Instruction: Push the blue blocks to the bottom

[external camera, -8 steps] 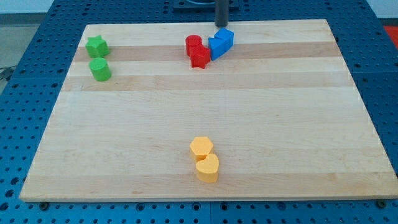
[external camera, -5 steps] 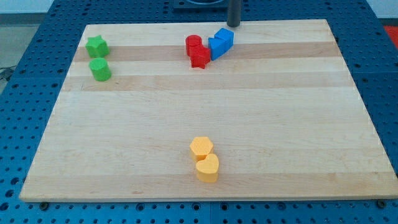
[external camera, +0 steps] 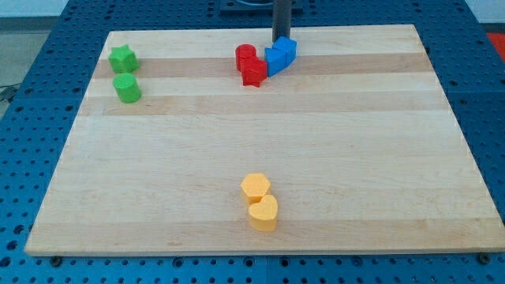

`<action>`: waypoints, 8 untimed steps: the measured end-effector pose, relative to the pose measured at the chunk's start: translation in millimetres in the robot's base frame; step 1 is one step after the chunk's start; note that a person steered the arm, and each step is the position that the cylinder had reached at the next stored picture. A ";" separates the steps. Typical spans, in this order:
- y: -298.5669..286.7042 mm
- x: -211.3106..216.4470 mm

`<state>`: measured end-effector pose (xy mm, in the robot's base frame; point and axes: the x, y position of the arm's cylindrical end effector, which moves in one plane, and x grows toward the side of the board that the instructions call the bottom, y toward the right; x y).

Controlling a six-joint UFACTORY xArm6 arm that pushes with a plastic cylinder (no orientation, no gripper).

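The tip (external camera: 281, 39) is set just above the blue blocks (external camera: 280, 56) at the board's top; no claw is fitted. The red blocks (external camera: 251, 65) touching their left could be dragged down if the push is skewed.

My tip (external camera: 282, 39) has swung back toward the view's left, now just above the blue blocks (external camera: 280, 55), apparently touching them.
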<state>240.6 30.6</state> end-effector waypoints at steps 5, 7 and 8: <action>-20.0 156.0; -20.9 176.3; -21.1 200.5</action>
